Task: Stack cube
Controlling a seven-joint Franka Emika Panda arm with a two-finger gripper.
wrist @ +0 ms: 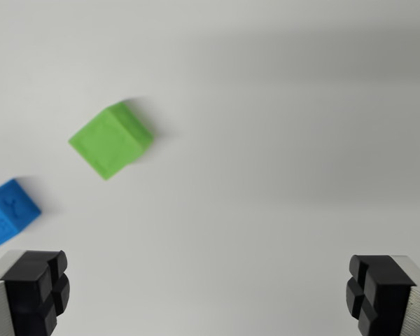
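Note:
A green cube (110,140) lies on the white surface in the upper left of the wrist view, turned corner-on. A blue cube (8,212) sits at the wrist view's left edge, partly cut off by the frame. My gripper (206,294) is open, with its two black fingertips (38,290) at the bottom corners and nothing between them. Both cubes lie above and to the left of the gap between the fingers, apart from each other.
The white tabletop (280,140) fills the rest of the picture, with only soft shadows across it.

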